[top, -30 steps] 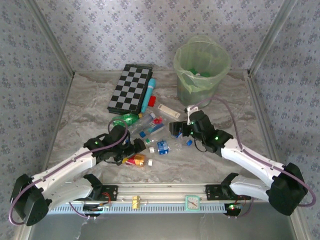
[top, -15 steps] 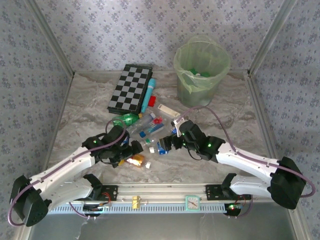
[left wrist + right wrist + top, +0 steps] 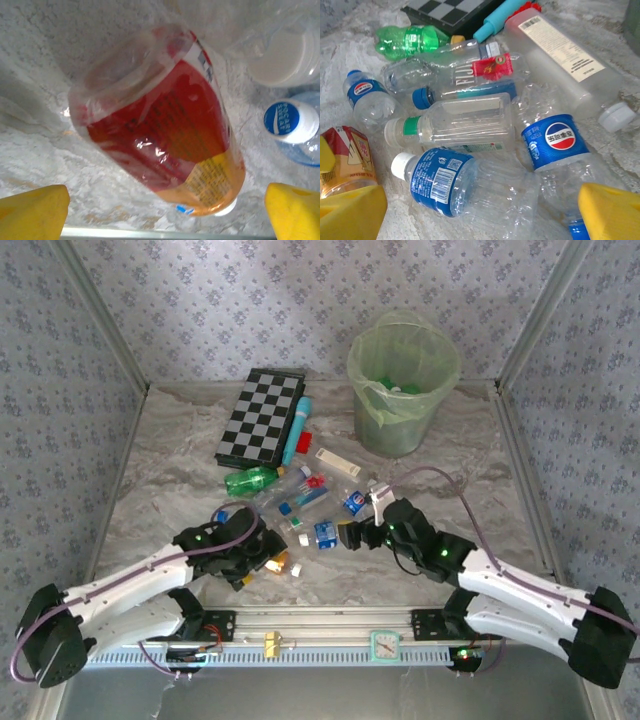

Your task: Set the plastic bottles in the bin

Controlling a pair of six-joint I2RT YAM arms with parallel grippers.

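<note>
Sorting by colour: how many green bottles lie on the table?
1. The green bottle lies just in front of the checkerboard; others may be hidden.

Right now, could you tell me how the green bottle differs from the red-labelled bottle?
The green bottle is tinted plastic; the red-labelled bottle is clear under its wrap. The green bottle lies by the checkerboard, the red-labelled bottle at the open left gripper. Both lie sideways, outside the bin.

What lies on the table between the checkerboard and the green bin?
In the top view, a cyan tube and a small red block lie right beside the checkerboard; from there to the bin the marble table is bare.
</note>
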